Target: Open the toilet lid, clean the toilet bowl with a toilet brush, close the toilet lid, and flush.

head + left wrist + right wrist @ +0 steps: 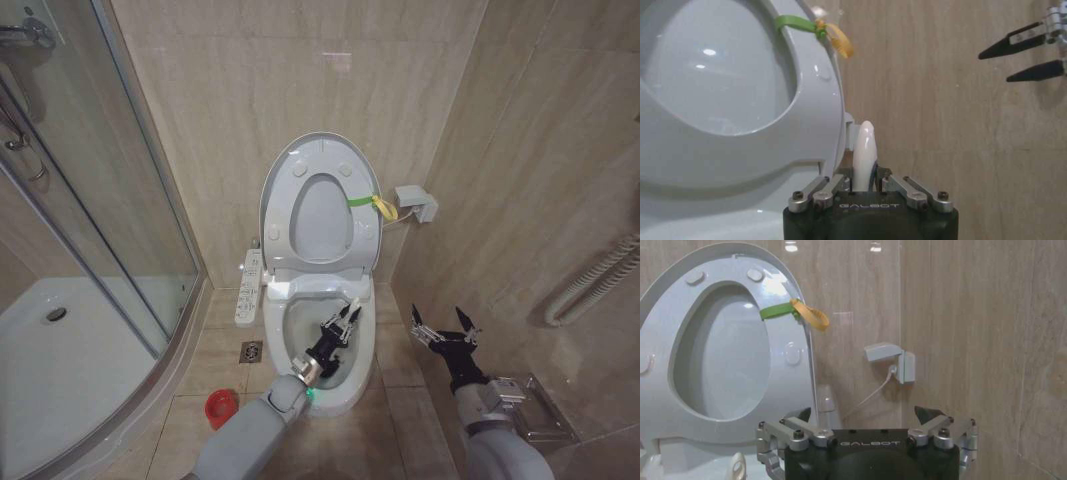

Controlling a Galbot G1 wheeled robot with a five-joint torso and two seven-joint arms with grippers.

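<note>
Toilet brush gripped by "GALBOT"-marked left end effector.

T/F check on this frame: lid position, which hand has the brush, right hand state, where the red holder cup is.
1. The toilet lid is raised against the wall. True.
2. The right hand grips the toilet brush. False: the left hand holds it, over the toilet bowl.
3. The right hand is open, beside the bowl. True.
4. The red holder cup sits on the lid. False: it stands on the floor, on the bowl's shower side.
</note>
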